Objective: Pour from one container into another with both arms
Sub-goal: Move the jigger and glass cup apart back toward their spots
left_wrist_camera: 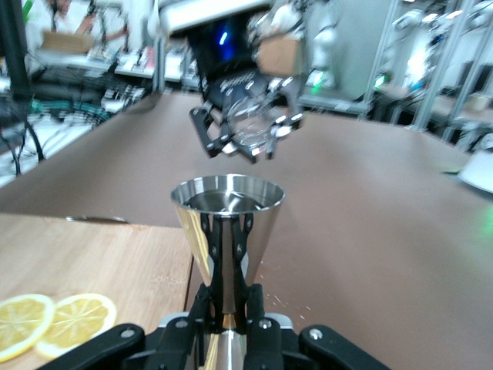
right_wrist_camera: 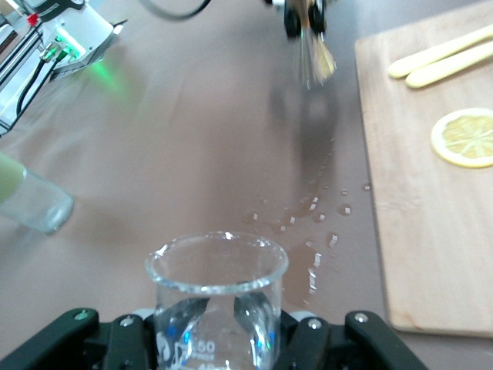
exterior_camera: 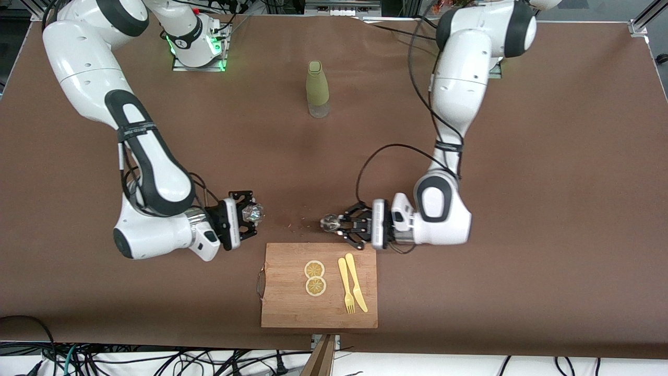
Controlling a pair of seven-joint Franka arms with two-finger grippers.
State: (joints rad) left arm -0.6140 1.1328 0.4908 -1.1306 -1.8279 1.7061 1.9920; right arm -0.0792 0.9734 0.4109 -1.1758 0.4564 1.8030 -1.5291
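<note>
Brown table (exterior_camera: 522, 156): right tool (exterior_camera: 250, 214) grips glass cup (right_wrist_camera: 217, 297) marked "50".

Glossy white arm shells, black joint bands, black cables, black hands.

A: What lies on the brown surface (exterior_camera: 548, 183)?

B: A bamboo cutting board (exterior_camera: 287, 308) with a metal handle (exterior_camera: 260, 282) at the end toward the right arm's side.

A: And on the board?

B: Two lemon slices (exterior_camera: 314, 278), touching, one nearer the front camera than the other. Beside them, toward the left arm's end, a yellow fork (exterior_camera: 345, 286) and a yellow knife (exterior_camera: 356, 282) lie side by side.

A: Anything off the board?

B: An olive-green bottle (exterior_camera: 317, 89) stands upright, well apart from the board and farther from the front camera. Small droplets (right_wrist_camera: 320, 212) dot the surface just beside the board's farther edge.
</note>
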